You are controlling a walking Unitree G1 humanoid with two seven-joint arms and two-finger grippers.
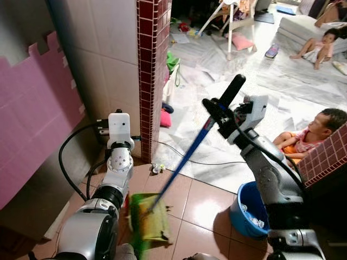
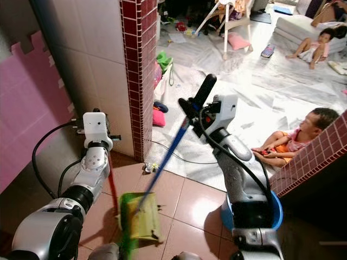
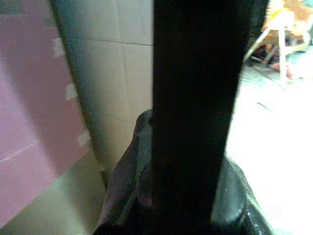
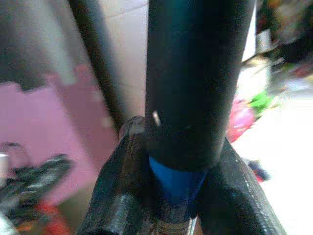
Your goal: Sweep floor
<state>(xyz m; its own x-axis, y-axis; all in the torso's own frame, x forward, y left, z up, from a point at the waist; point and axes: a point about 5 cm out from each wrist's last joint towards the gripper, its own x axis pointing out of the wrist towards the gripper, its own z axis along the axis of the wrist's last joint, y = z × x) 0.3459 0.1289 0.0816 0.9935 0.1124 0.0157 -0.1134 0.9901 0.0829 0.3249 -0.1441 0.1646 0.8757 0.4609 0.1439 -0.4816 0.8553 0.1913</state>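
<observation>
While the right pincer (image 1: 219, 115) is clamped on the black grip of a blue-handled broom (image 1: 190, 153), the broom slants down across the view to its blurred green head (image 1: 142, 219) on the brown floor tiles (image 1: 187, 203). Beside the head lies a yellowish dustpan (image 1: 156, 223), with a red rod (image 2: 111, 187) rising from it toward the left pincer (image 1: 106, 128). In the left wrist view, that pincer's fingers (image 3: 124, 176) are closed around a dark handle (image 3: 195, 98). A blue basin (image 1: 246, 214) sits on the tiles below the right arm. Past the red-tiled pillar (image 1: 152, 70), two children (image 1: 309, 135) sit on a pale marble floor (image 1: 282, 86).
</observation>
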